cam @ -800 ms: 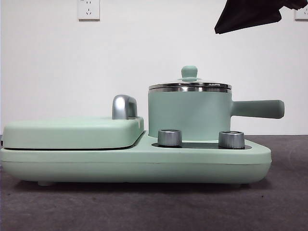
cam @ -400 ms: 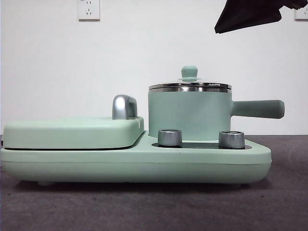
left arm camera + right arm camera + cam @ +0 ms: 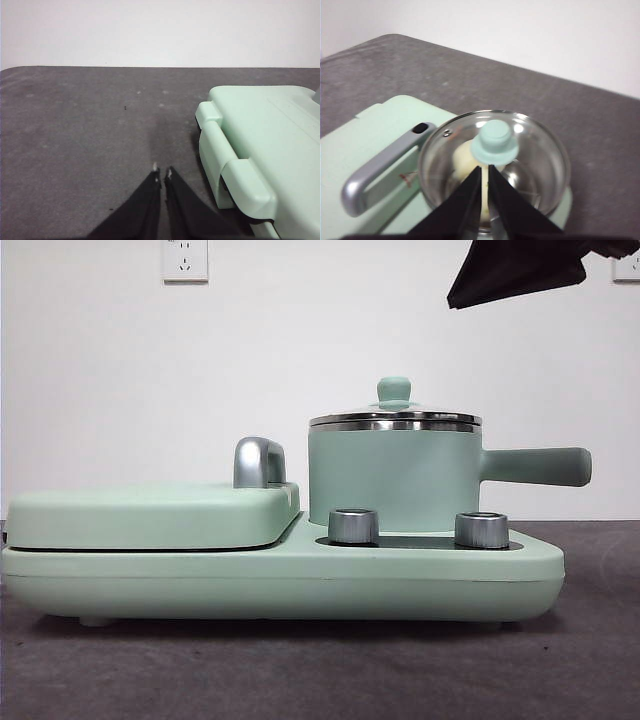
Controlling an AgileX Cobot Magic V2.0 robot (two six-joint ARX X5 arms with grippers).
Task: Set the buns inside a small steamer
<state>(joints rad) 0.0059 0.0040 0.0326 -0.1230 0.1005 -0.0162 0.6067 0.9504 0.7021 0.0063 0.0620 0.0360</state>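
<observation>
right gripper (image 3: 486,167): jaws together, empty, hanging above the knob (image 3: 494,143), clear of the lid (image 3: 535,145)
left gripper (image 3: 162,173): closed, empty, waiting over bare table (image 3: 90,125)
buns (image 3: 465,157): pale shape visible through the glass, inside steamer (image 3: 394,478)
lid: seated, so the task looks finished

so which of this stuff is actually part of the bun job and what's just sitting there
Part of the job:
- steamer pot, glass lid on
- bun showing through the lid
- right gripper above the lid

Just there:
- grill plate
- two knobs
- left gripper over the bare table
</observation>
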